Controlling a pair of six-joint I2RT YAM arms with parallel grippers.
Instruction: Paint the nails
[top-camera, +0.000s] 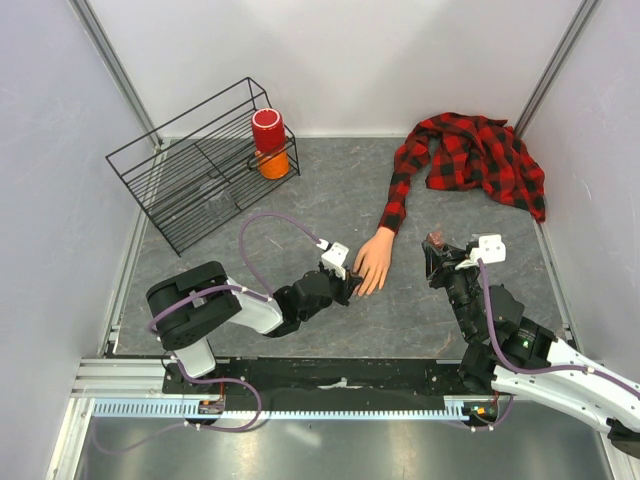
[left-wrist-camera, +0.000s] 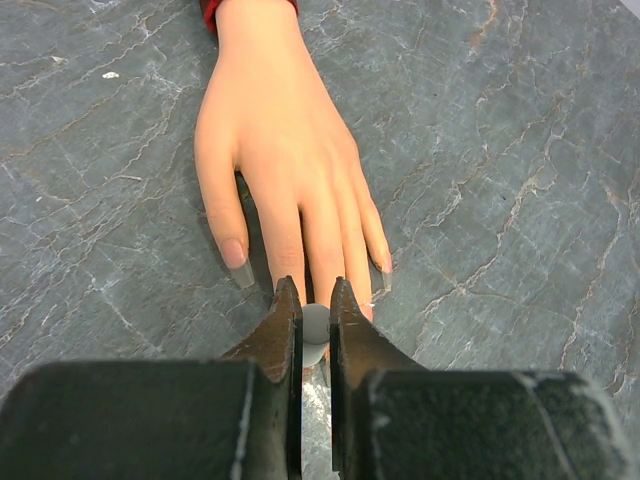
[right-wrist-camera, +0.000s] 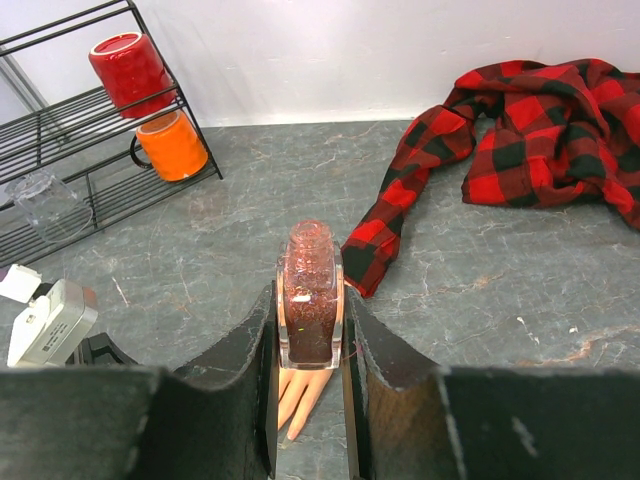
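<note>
The pale peach mannequin hand (top-camera: 375, 262) lies flat on the grey table, its wrist in a red-and-black plaid sleeve (top-camera: 398, 195). In the left wrist view the hand (left-wrist-camera: 285, 150) points toward me; long clear nails show on the outer fingers (left-wrist-camera: 234, 253). My left gripper (top-camera: 350, 285) is shut on a small grey-white brush cap (left-wrist-camera: 315, 330), right at the middle fingertips; the brush tip is hidden. My right gripper (top-camera: 437, 248) is right of the hand, shut on an uncapped bottle of red glitter polish (right-wrist-camera: 310, 290), held upright.
The plaid shirt (top-camera: 470, 155) is heaped at the back right. A black wire rack (top-camera: 190, 170) at the back left holds a red cup (top-camera: 267, 130), an orange cup (top-camera: 273, 165) and a clear glass (right-wrist-camera: 45, 205). White walls enclose the table.
</note>
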